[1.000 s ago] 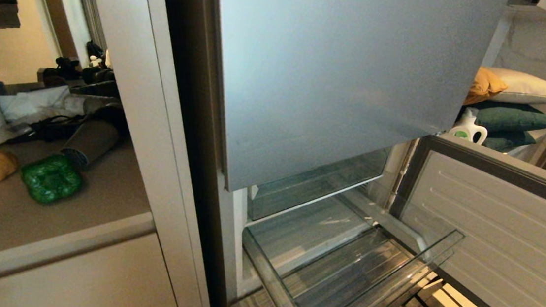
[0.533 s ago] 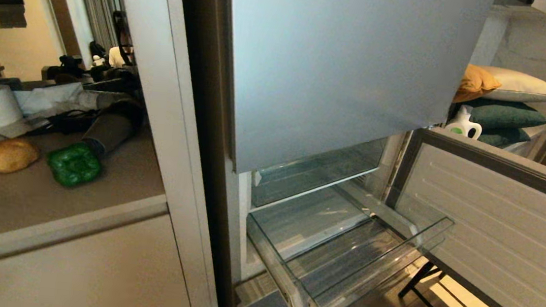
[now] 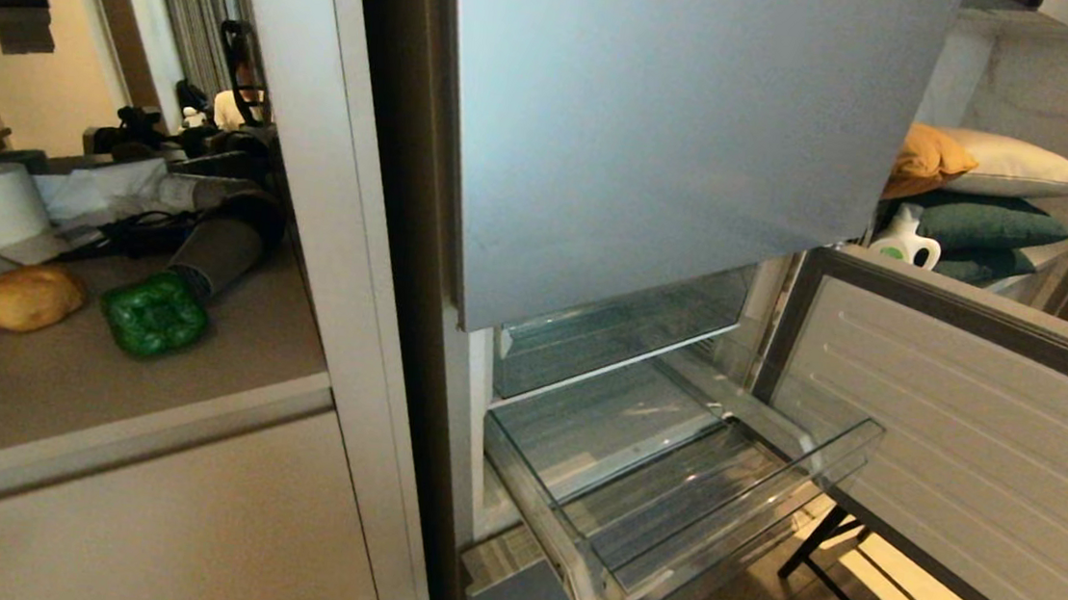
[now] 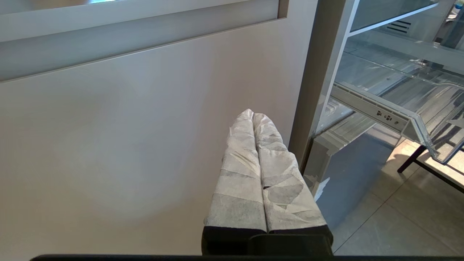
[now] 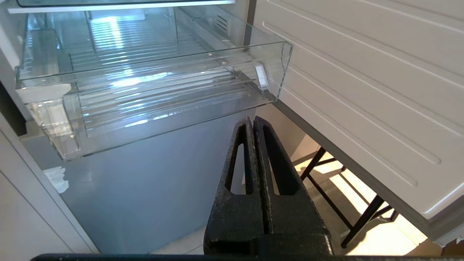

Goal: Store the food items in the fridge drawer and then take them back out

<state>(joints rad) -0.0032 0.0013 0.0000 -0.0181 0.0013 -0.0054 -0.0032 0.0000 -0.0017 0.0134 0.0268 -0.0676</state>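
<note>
Only the camera has shifted; nothing itself moved. Wide transparent ribbed fridge drawer (image 3: 669, 525) stands pulled out, empty. Glossy green bell pepper (image 3: 154, 313) and tan oval potato (image 3: 28, 296) wait near the desk's (image 3: 100, 397) right edge: storing not begun. Both grippers, left (image 4: 253, 115) and right (image 5: 252, 121), have jaws closed, empty.

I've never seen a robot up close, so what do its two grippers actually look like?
Each ends in two long fingers tapering to a point. The left gripper has its fingers wrapped in wrinkled white-grey tape over a black base. The right gripper is bare, rough black, with a long slot through each finger. No cables or markings show.
</note>
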